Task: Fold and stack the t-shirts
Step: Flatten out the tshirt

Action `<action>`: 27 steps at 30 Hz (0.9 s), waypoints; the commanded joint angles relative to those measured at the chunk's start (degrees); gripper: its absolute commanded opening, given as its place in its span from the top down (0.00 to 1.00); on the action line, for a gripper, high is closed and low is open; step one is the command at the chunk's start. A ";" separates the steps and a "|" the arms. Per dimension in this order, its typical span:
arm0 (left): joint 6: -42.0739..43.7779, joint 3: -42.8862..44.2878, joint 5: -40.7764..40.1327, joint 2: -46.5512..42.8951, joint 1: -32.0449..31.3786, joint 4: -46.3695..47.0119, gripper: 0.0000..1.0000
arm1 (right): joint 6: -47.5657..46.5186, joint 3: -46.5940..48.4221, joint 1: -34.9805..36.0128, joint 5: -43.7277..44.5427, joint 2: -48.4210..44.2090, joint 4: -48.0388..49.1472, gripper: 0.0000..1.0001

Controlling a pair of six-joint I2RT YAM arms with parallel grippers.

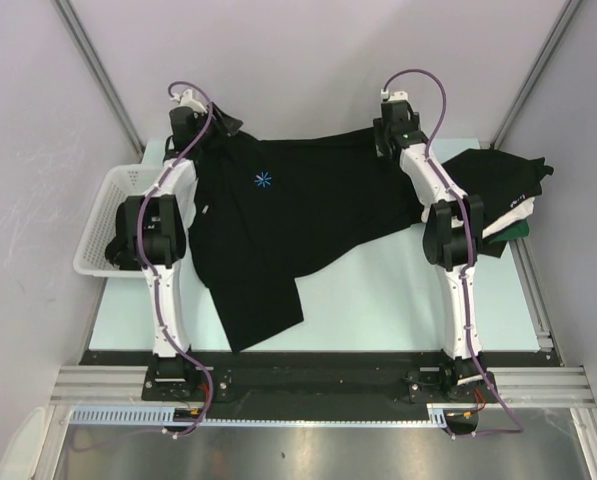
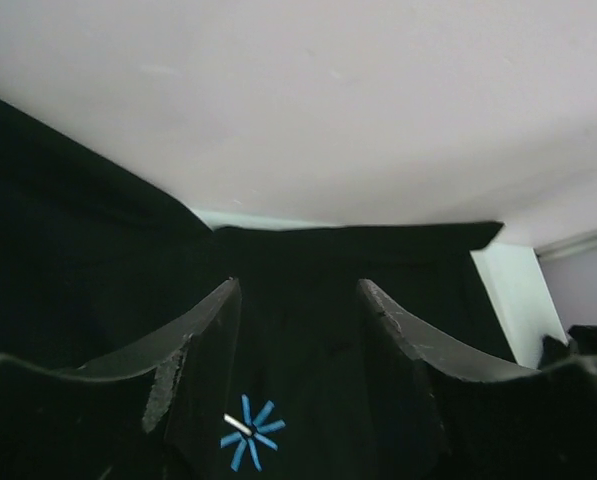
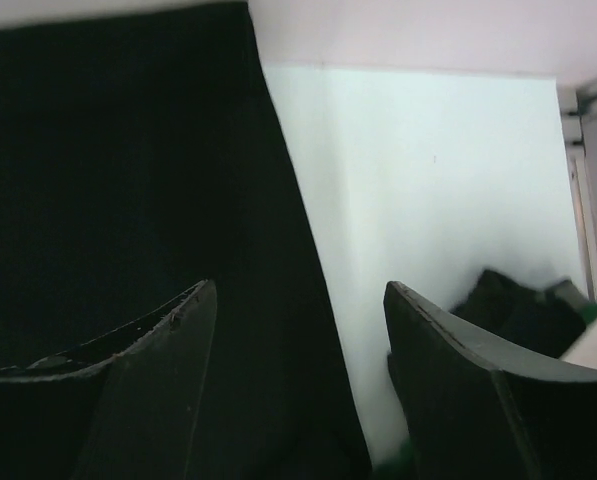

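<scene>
- The big black cloth t-shirt point(image 1: 278, 240) with a small blue star mark point(image 1: 263, 180) lies spread out on the pale bench point(image 1: 398, 290).
- The step looks like laying it flat, ready for folding.
- The left gripper point(image 2: 298, 290) and the right gripper point(image 3: 298, 290) are both let go. Their fingers stand apart over the shirt's far edge and hold nothing.
- Next, they probably need to pinch an edge and fold it over.
- There is bare bench at the near right for moving.
- The white plastic mesh basket point(image 1: 103, 200) sits close on the left. The pile of folded shirts point(image 1: 498, 175) sits on the right.
</scene>
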 commanded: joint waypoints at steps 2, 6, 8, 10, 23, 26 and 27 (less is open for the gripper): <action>-0.37 -9.19 5.20 -11.64 -2.18 2.64 0.43 | 2.52 -1.70 1.51 1.11 -6.71 -12.09 0.26; -0.45 -15.16 7.05 -15.26 -2.62 2.56 0.41 | 6.30 -0.29 2.74 1.02 -5.92 -19.49 0.26; -0.46 -16.93 8.19 -17.53 -2.97 2.56 0.41 | 8.15 -0.56 3.87 1.46 -5.57 -22.38 0.26; -0.37 -19.48 9.15 -19.12 -3.06 2.29 0.41 | 10.51 -1.08 4.49 2.16 -5.39 -24.84 0.26; 0.07 -27.04 10.92 -26.78 -4.03 1.76 0.38 | 16.15 -2.23 4.67 5.33 -0.56 -34.70 0.23; 0.16 -27.40 11.01 -27.22 -4.20 1.76 0.37 | 16.24 -3.45 4.15 6.03 0.32 -35.50 0.23; 0.16 -27.40 11.01 -27.30 -4.29 1.68 0.36 | 16.68 -3.55 3.89 6.12 0.58 -35.84 0.23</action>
